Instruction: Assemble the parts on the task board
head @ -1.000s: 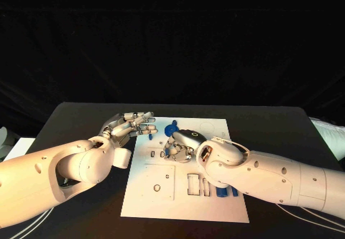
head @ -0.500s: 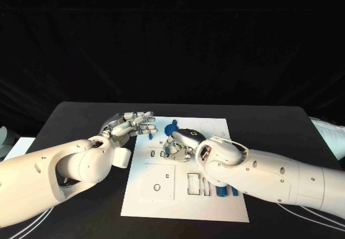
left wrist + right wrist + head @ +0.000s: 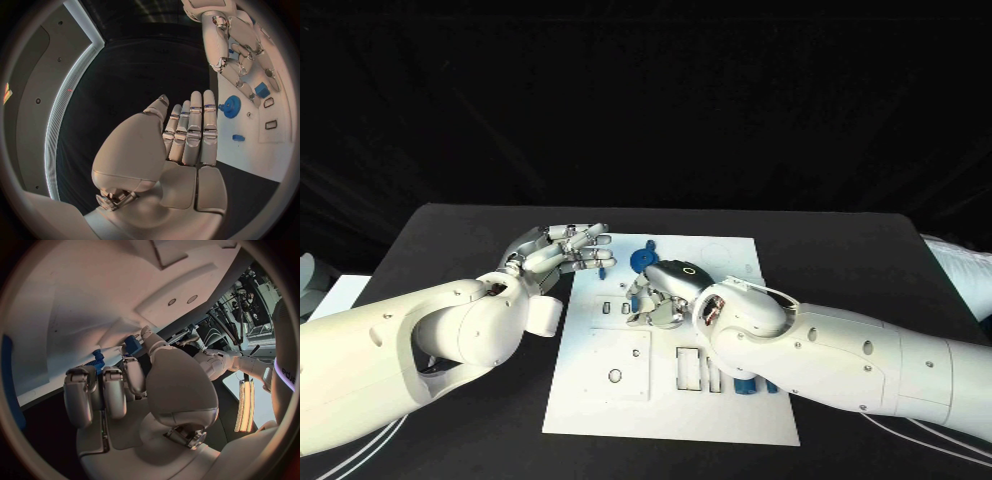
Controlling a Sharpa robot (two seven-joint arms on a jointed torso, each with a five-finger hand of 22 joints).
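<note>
The white task board (image 3: 603,400) lies flat on the black table (image 3: 459,225), lengthwise away from the robot. The left robot hand (image 3: 560,255) hovers at the board's left far corner, fingers extended side by side and slightly apart, holding nothing; in the left wrist view the same robot hand (image 3: 187,135) has its fingers straight, pointing across the board's edge.

The right robot hand (image 3: 664,290) sits over the far half of the board, palm down, fingers curled toward the surface. Whether those fingers grip a part cannot be told: in the right wrist view the curled fingers (image 3: 103,395) hover above the board, with a small blue part (image 3: 131,345) just past the fingertips.

A blue gear (image 3: 643,260) lies on the board between the two robot hands, just beyond the right one and beside the left fingertips; the left wrist view shows it (image 3: 230,106) flat on the board, with a small blue block (image 3: 238,137) near it and a square blue part (image 3: 262,90) beside the right robot hand's fingers. Upright blue pieces (image 3: 750,384) stand at the board's right edge, partly hidden beneath the right forearm, next to rectangular slots (image 3: 689,368).
</note>
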